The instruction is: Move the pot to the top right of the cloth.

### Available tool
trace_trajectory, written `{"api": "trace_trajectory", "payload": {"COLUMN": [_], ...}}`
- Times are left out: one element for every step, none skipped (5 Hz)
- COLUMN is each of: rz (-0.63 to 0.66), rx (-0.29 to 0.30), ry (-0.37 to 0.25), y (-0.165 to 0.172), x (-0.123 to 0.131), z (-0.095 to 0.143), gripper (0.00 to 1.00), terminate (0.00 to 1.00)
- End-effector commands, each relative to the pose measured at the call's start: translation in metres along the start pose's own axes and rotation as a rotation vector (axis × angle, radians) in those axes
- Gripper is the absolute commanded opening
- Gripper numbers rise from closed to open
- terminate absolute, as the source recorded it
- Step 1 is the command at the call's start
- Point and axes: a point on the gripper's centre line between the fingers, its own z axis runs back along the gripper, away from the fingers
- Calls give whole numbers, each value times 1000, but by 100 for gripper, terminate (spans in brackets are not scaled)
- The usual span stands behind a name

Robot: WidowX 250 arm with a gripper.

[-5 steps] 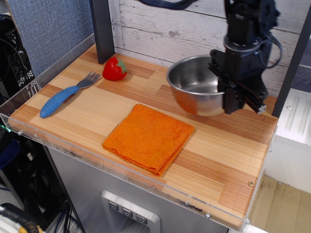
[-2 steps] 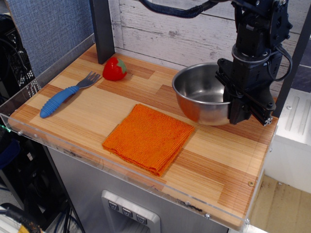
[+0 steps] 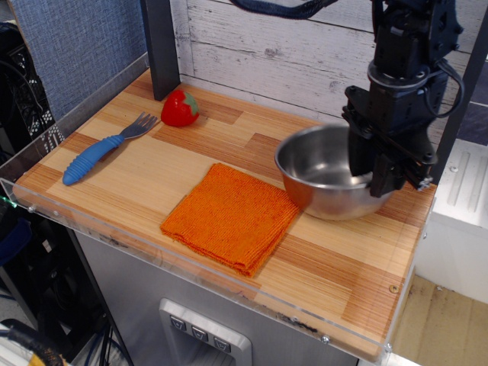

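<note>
The pot [image 3: 324,177] is a deep shiny steel bowl at the right of the wooden table, just right of the cloth's upper right corner. Its left side nearly touches the cloth [image 3: 233,216], an orange folded towel lying flat near the table's front middle. My gripper [image 3: 379,181] is black and comes down from above over the pot's right rim. It is shut on that rim and holds the pot low, at or just above the table top. The fingertips are partly hidden by the pot's wall.
A red strawberry [image 3: 179,108] sits at the back left by a dark post [image 3: 161,47]. A blue-handled fork [image 3: 101,150] lies at the left. The table's right edge [image 3: 418,229] is close to the pot. A plank wall stands behind.
My gripper has carried the pot forward and slightly right, from the back of the table to a spot beside the cloth's upper right corner. The cloth, fork and strawberry have not moved.
</note>
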Motion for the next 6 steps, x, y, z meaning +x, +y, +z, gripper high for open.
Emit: {"api": "trace_trajectory", "payload": {"rz": [11,113,266,360,419,460], "rx": [-50,-44,39,58,56,25], "ry": [-62,-130,-127,-76,-33,-10], "y": [3,0,1,-1,-3,-6], "x": [2,6,9,8,8,8], "z": [12,10,10,11,12,12], "gripper": [100,100,100,100,100,100], "terminate": [0,0,0,0,0,0]}}
